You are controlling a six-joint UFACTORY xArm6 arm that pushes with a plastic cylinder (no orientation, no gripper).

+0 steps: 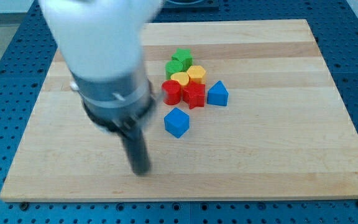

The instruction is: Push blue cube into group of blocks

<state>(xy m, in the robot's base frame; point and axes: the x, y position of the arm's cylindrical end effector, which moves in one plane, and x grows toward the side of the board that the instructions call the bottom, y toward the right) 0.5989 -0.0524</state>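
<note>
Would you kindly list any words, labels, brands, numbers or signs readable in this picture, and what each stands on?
None: no readable text appears on the wooden board, on the blocks such as the blue cube, or on the blurred arm above my tip.

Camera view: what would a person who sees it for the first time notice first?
First comes the big blurred white and grey arm in the view's upper left, ending in my tip near the board's bottom edge. Next is the tight cluster of green, yellow and red blocks above the centre, with a blue pointed block at its right. The blue cube sits alone just below them, to the upper right of my tip.
</note>
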